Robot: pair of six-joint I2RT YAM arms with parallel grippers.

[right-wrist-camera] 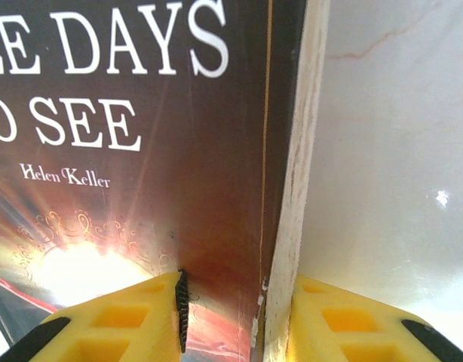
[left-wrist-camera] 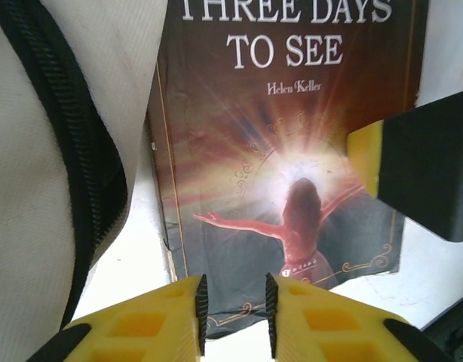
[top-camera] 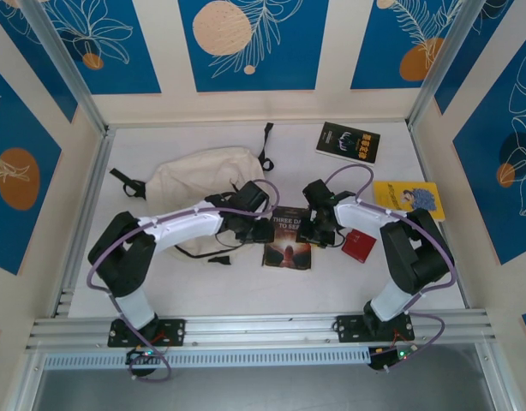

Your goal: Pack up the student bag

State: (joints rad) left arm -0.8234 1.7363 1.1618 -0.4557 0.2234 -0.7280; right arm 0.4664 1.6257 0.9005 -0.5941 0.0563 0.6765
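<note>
The student bag (top-camera: 194, 180) is lying slumped on the table (top-camera: 246, 291), just left of the book titled Three Days to See (top-camera: 289, 250), which is sitting between your 2 arms. Your left arm (top-camera: 182, 227) is reaching across the bag's near side toward that book and is covering part of the canvas. 1 black strap (top-camera: 124, 181) is trailing off the bag's side farthest from the book.

Just right of the book, a small red item (top-camera: 359, 246) is lying beside your right arm (top-camera: 366, 214). A yellow book (top-camera: 409, 199) is sitting farther right. A black book (top-camera: 348, 141) is resting well apart, beyond the book and to its right.

Your left gripper (left-wrist-camera: 234, 290) is hovering at the book's left edge. Its jaws are standing a narrow gap apart, with dark cover showing between them. They are not pinching anything.

Your right gripper (right-wrist-camera: 237, 290) is straddling the book's right edge, 1 finger over the cover and 1 against the pale page edge (right-wrist-camera: 292, 188). It is not clamping yet.

From above, the black gripper bodies are hiding the fingertips. The left wrist camera is showing you the bag's black zipper line (left-wrist-camera: 88, 173) running beside the book's left edge, with a sliver of table between them lower down. It is also showing 1 of the right gripper's fingers (left-wrist-camera: 366, 157) at the cover's right edge. The right wrist camera is giving you the worn pages up close.
</note>
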